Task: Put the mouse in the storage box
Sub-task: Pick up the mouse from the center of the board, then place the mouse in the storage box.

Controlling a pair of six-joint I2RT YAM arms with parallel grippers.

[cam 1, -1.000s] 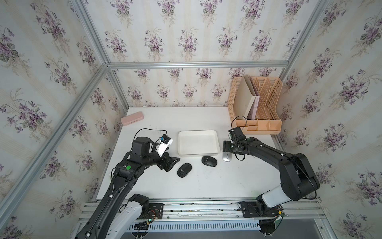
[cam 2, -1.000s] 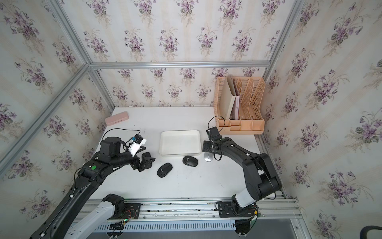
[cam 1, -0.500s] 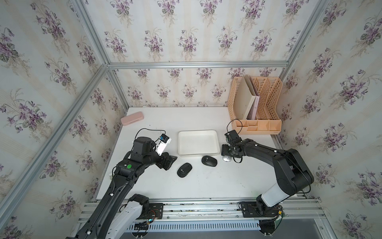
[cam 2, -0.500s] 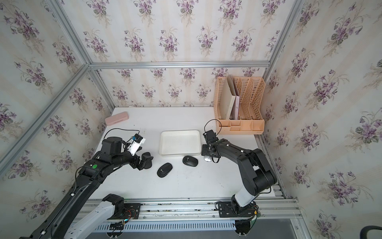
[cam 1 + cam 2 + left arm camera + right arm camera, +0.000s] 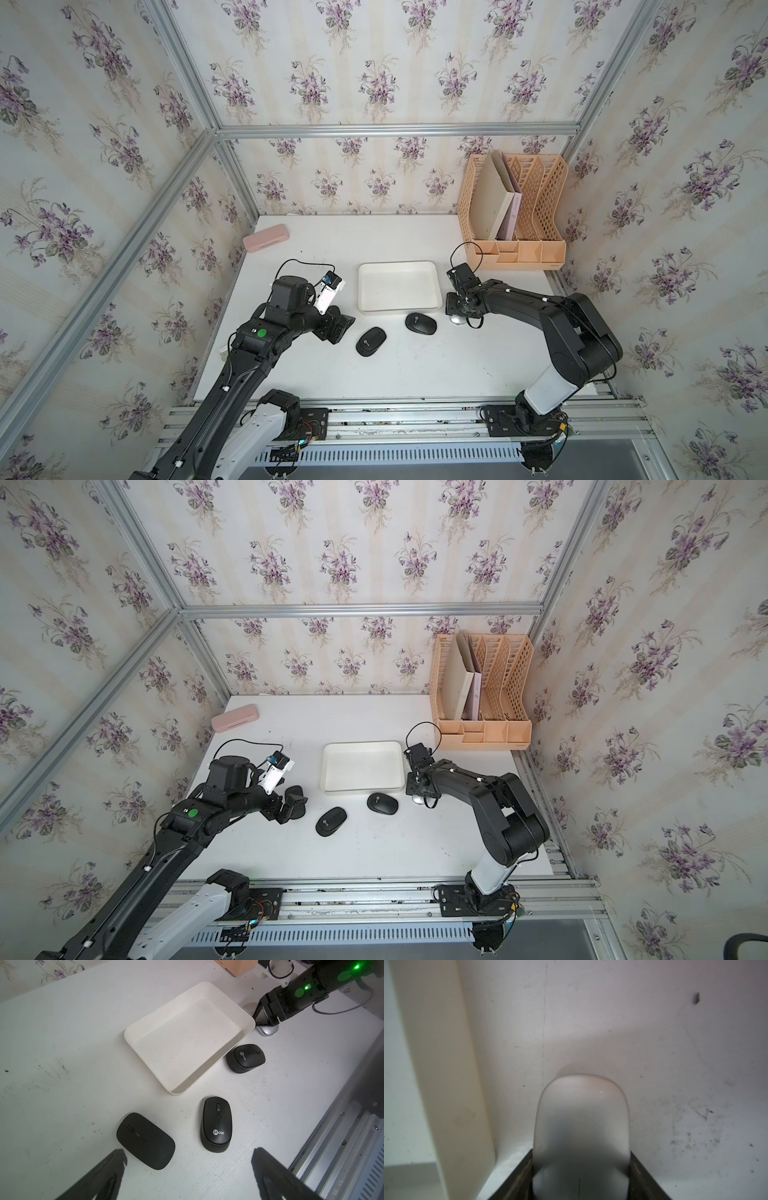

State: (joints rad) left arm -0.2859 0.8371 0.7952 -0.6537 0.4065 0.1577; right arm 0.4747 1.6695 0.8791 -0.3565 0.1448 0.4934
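While the box [image 5: 399,266] sits at mid-tabletop [image 5: 374,374], the right gripper [image 5: 457,309] is down on a silver mouse [image 5: 456,319] just off the box's right front corner, on the side toward the tabletop's right edge. From the right wrist, the jaws are seen pressed against both flanks of the silver mouse [image 5: 581,1122]. It rests on the tabletop, with the box wall [image 5: 436,1064] just beside it and a strip of tabletop between them.

Both top views show two more mice along the box's front side. The right black mouse [image 5: 420,323] lies near the silver mouse. The left black mouse [image 5: 371,341] lies farther toward the front edge.

The left gripper [image 5: 336,328] hovers just left of that mouse, its jaws spread wide above the tabletop. The left wrist view shows a flat mouse [image 5: 145,1140] just ahead of one fingertip [image 5: 120,1155], apart from the other mice.

A pink case [image 5: 266,237] sits at the back left corner. A peach organiser [image 5: 515,208] stands at the back right corner.
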